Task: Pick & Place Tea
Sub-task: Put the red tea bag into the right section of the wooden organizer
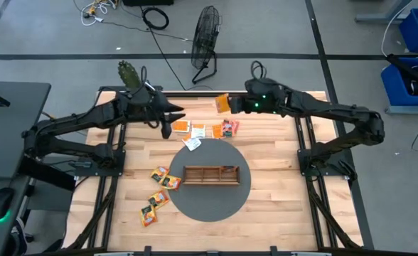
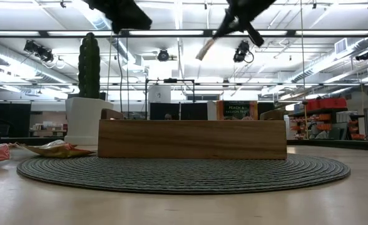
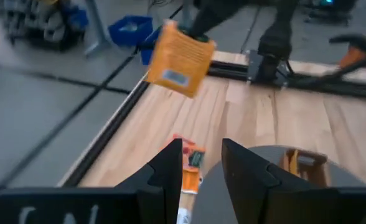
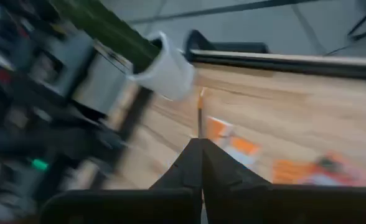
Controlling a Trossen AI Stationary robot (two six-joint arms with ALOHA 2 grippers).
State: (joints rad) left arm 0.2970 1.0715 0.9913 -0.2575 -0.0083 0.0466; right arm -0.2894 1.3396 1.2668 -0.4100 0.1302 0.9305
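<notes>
My right gripper hovers high above the table's far side, shut on an orange tea sachet, which also shows in the left wrist view. My left gripper is open in the air to its left, above a row of sachets lying flat on the wood; one of these sachets shows between its fingers, well below them. Several more sachets lie left of the wooden tray, which sits on a round grey mat. My right gripper pinches the orange sachet between its two shut fingers at one edge. In its own wrist view the sachet shows edge-on, sticking out beyond the fingertips. The sachet is lifted clear of the table and hangs slanting below the fingers.
A white pot with a green cactus stands at the table's far left corner, close behind my left gripper. A fan stands on the floor beyond the far edge. Bare wood lies right of the mat.
</notes>
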